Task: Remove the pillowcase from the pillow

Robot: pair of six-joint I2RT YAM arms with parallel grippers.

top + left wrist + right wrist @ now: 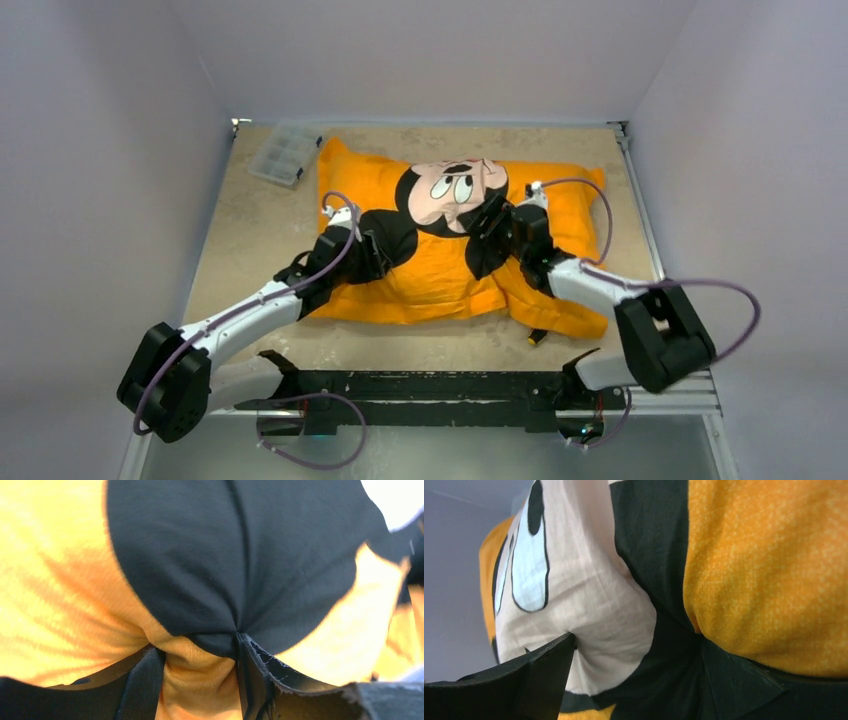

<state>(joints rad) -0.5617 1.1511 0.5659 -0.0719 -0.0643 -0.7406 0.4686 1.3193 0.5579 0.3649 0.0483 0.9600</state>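
Where worktop (250,230) reaches far-left corner, we note clear compartment box (284,154), just beside pillowcase (440,285). Pillowcase: plump, orange, mouse face up, spans worktop centre toward far edge; loose flap trails toward near-right. Left gripper (197,645): on left black ear, closing on gathered fold of orange-and-black cloth, creases radiating from pinch. Right gripper (638,640): at right side of mouse face, jaws apart, both tips pressed into cloth. Small dark object (538,337): on worktop, just beside flap's near edge.
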